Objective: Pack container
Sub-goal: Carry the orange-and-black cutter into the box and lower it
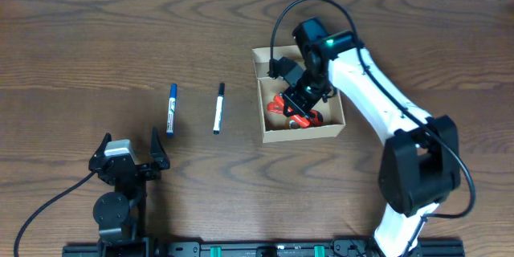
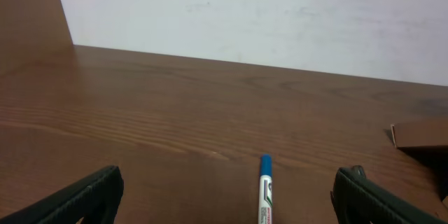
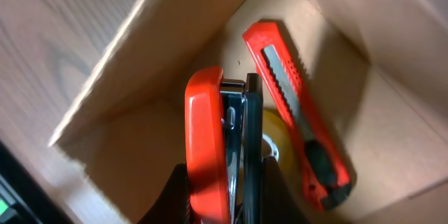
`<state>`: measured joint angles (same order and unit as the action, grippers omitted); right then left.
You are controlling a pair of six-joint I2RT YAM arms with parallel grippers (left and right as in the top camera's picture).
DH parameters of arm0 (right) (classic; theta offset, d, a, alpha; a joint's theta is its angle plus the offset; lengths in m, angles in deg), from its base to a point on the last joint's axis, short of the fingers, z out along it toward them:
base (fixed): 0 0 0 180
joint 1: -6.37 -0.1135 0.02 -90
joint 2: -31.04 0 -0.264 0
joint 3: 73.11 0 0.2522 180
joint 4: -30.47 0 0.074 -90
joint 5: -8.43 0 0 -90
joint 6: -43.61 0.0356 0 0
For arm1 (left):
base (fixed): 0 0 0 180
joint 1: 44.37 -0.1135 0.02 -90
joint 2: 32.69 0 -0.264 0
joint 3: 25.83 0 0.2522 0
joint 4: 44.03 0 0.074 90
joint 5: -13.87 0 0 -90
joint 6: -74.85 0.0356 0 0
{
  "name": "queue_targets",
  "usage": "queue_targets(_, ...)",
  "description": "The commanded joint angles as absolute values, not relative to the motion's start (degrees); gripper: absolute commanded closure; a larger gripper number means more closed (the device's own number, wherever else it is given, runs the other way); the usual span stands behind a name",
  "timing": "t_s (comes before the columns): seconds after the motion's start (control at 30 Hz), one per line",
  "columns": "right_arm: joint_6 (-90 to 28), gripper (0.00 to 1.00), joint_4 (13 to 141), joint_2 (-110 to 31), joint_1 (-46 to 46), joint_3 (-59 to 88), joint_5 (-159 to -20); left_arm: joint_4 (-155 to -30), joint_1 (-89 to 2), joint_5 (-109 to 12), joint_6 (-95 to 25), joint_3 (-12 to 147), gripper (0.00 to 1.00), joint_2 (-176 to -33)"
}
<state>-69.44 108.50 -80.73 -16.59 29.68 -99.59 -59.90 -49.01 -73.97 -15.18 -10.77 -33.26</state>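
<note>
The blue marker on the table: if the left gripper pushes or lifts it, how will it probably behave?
The blue marker looks round and slim, so a sideways push would probably roll it over the smooth table. It seems a stiff plastic barrel, likely light and unbending when lifted. Its smooth surface might slip in the left gripper.

The table (image 1: 96, 32) is grained wood; the box (image 3: 203, 42) matt cardboard; the stapler (image 3: 206, 147) I hold glossy red plastic and metal.
</note>
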Motion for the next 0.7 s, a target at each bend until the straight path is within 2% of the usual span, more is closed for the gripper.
queue_targets(0.0,-69.59,0.98,107.76,-82.43,-16.96,29.44,-99.31,-62.2,-48.84,-75.07,-15.16,-11.79,0.05,-32.89)
queue_targets(0.67,-69.59,0.98,104.24,-84.42,-16.91,28.79,-96.79,-62.2,-48.84,-75.07,-15.16,-11.79,0.05,-32.89)
